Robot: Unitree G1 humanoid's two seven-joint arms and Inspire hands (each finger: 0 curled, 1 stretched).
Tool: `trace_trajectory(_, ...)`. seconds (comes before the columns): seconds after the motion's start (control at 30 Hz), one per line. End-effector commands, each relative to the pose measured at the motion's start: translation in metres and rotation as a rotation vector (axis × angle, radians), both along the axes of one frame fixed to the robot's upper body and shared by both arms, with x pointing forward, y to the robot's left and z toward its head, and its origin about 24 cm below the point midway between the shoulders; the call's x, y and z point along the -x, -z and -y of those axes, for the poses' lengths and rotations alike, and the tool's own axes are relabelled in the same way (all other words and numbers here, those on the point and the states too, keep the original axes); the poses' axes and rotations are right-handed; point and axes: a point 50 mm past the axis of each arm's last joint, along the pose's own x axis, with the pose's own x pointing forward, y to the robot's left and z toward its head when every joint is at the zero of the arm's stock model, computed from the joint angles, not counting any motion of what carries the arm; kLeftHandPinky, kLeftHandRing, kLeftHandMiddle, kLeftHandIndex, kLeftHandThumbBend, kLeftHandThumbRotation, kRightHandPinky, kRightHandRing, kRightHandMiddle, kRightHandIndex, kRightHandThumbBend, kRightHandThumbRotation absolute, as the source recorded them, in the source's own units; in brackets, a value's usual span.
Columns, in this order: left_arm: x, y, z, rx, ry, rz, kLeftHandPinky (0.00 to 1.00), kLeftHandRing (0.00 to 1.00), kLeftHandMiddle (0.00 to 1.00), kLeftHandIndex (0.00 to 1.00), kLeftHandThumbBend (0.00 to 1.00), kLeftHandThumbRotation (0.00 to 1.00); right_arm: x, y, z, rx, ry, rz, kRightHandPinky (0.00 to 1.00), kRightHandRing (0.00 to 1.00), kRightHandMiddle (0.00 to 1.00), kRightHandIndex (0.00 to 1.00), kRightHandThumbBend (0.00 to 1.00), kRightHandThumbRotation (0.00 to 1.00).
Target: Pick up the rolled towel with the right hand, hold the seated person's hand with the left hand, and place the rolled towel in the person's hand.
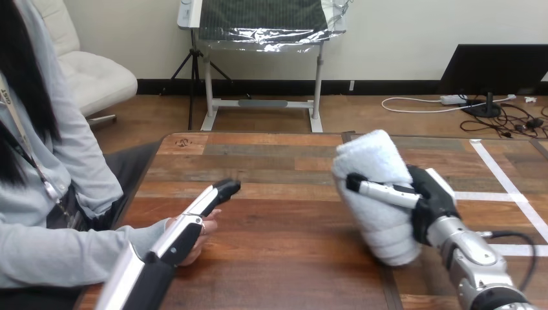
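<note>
At the left, the person's hand (203,232) is sitting at the counter's (291,258) edge. The left hand (190,219) is held in the air above it with its fingers stretched straight, not curling round it. To the right, the right hand (434,197) is gripping the rolled towel (386,232), its fingers wrapping the middle and the towel tilting, well apart from the person's hand.

Right hand (432,197) curled round tilted rolled towel (378,194); left hand (194,216), fingers straight, held in the air above person's hand (201,236) at table (291,248) left.

Bright even light; soft shadows on table (284,258).
</note>
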Motion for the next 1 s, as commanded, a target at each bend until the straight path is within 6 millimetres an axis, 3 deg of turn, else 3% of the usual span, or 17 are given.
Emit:
trace_trajectory(0.0,-0.01,-0.023,-0.014,-0.095,-0.004,0.081,0.82,0.87,0.9,0.9,1.0,0.44,-0.016,-0.026,-0.013,-0.1,-0.016,0.145,0.29,0.34,0.44,0.45,0.64,0.0)
trace_trajectory(0.27,-0.02,-0.035,-0.034,-0.235,-0.07,0.067,0.85,0.89,0.92,0.91,1.0,0.36,-0.017,-0.027,-0.019,-0.197,-0.023,0.16,0.28,0.33,0.45,0.45,0.61,0.0)
trace_trajectory(0.63,-0.035,-0.053,-0.062,-0.443,-0.174,0.034,0.84,0.87,0.9,0.93,1.0,0.37,-0.018,-0.029,-0.027,-0.304,-0.056,0.193,0.27,0.34,0.44,0.44,0.6,0.0)
trace_trajectory(0.97,-0.049,-0.069,-0.075,-0.529,-0.213,0.003,0.82,0.85,0.89,0.91,1.0,0.3,-0.018,-0.032,-0.031,-0.317,-0.084,0.222,0.26,0.33,0.44,0.44,0.59,0.0)
